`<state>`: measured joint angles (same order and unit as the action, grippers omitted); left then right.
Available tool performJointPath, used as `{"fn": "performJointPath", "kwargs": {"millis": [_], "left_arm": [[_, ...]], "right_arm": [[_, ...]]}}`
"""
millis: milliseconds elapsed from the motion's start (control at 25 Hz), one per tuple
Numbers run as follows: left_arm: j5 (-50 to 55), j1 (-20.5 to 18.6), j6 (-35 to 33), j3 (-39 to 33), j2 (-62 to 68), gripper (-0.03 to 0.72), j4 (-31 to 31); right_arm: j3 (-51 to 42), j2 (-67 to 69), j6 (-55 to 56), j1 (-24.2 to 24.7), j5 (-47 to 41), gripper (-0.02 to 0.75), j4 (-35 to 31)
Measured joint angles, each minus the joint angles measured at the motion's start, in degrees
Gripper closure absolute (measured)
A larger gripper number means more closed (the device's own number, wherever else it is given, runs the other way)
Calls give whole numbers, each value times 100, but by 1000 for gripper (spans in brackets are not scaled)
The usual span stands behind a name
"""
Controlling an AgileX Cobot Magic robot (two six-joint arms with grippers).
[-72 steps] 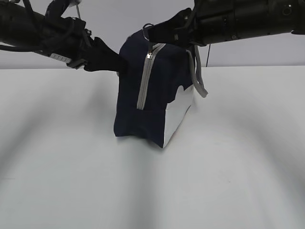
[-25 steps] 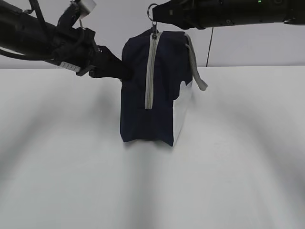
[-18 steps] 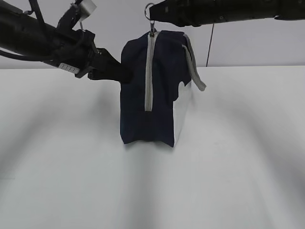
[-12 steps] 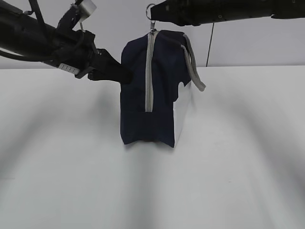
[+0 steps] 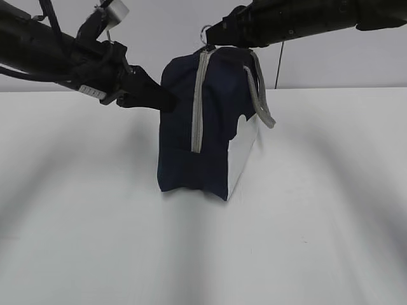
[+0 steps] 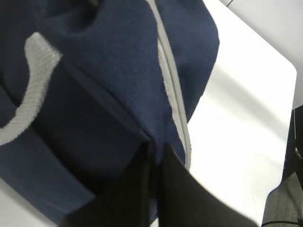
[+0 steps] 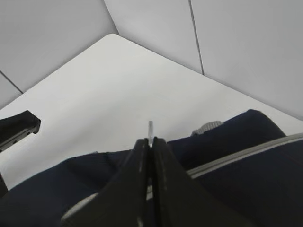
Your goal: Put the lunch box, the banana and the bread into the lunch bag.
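White table (image 5: 331,210) bears lunch bag (image 5: 213,114); wrist views show left pincer (image 6: 152,161) pinching fabric, right pincer (image 7: 149,142) clamping ring pull (image 7: 150,128).

The lunch bag (image 5: 206,121) stands alone mid-table (image 5: 95,241), zipper (image 5: 198,101) only partly closed, still open over the top. My left gripper (image 5: 166,100) blocks its left flank; my right gripper (image 5: 208,39) and arm bar the space over its top, where the ring pull (image 5: 205,30) sits. The grey strap handle (image 5: 261,95) hangs at right. I pass freely near, left and right.
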<state>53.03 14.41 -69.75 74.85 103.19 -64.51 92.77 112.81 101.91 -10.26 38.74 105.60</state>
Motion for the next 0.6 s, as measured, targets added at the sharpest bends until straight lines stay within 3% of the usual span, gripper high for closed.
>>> {"fn": "performJointPath", "kwargs": {"millis": [240,600], "left_arm": [[-39,0,0,0,2,685,-34],[-166,2,-68,-13,6,685,-589]], "right_arm": [[54,-54,255,34,216,754,175],[98,-305,461,386,788,754,198]]}}
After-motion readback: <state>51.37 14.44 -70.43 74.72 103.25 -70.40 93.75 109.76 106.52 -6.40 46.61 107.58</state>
